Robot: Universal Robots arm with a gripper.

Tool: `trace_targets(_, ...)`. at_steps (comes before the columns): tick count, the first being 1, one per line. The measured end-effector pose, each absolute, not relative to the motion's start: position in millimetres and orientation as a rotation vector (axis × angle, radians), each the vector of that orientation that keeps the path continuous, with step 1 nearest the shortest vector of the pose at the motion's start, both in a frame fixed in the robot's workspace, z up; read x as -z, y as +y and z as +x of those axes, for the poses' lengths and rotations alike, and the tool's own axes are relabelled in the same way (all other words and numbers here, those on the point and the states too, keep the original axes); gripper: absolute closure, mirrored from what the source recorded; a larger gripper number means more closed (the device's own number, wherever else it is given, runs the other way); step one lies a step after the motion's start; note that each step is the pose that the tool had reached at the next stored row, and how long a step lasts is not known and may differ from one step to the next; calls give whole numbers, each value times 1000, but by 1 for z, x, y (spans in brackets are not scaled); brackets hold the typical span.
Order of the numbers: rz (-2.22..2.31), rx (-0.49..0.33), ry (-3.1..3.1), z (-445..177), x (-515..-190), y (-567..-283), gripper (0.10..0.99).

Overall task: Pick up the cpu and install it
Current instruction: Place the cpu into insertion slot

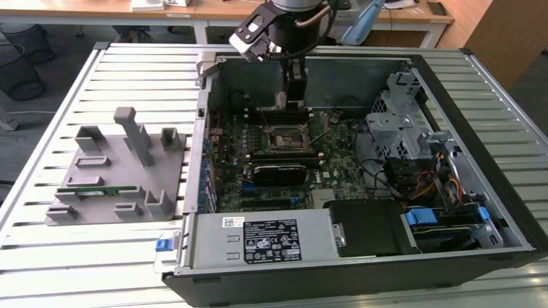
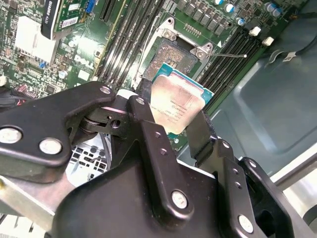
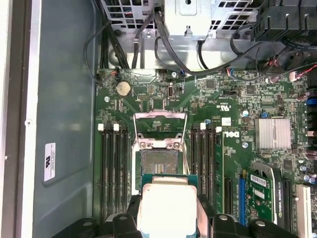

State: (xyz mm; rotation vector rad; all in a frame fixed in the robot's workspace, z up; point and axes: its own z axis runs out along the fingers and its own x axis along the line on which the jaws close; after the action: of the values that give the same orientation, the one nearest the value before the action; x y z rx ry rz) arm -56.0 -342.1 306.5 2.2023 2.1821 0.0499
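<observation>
Slatted table (image 1: 51, 256) bears the open case (image 1: 360, 77); gripper (image 1: 289, 102) clamps the cpu (image 2: 176, 101) (silvery top showing) at twelve o'clock from the socket (image 1: 287, 139)

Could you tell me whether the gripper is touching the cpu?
Touching. In the second wrist view the gripper clamps the cpu, fingers against its opposite edges.

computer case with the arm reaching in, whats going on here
The robot arm's gripper is shut on the cpu, holding it by two edges above the motherboard inside the open computer case. The socket sits open and empty, its retaining frame flipped up. The cpu hangs near it, not yet seated.
</observation>
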Motion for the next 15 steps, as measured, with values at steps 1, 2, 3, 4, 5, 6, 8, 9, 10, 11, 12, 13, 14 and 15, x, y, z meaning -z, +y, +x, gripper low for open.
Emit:
trace_targets(1, 2202, -50, 2182, -56, -307, -342, 557)
trace_targets(2, 2202, -50, 2182, -56, -308, -342, 557)
trace_targets(3, 2202, -50, 2182, -56, -309, -342, 557)
trace_targets(4, 2202, -50, 2182, -56, -309, -342, 557)
trace_targets(5, 2202, -50, 2182, -56, -310, -342, 557)
trace_targets(6, 2202, -50, 2182, -56, -311, -342, 557)
trace_targets(8, 2202, -50, 2182, -56, -312, -342, 557)
trace_targets(9, 2202, -50, 2182, -56, -313, -342, 557)
trace_targets(10, 2202, -50, 2182, -56, -313, -342, 557)
trace_targets(11, 2202, -50, 2182, -56, -314, -342, 557)
trace_targets(12, 2202, -50, 2182, -56, -314, -342, 557)
trace_targets(13, 2197, -51, 2188, -56, -314, -342, 557)
trace_targets(14, 2184, -51, 2201, -56, -313, -342, 557)
trace_targets(15, 2171, -51, 2213, -56, -313, -342, 557)
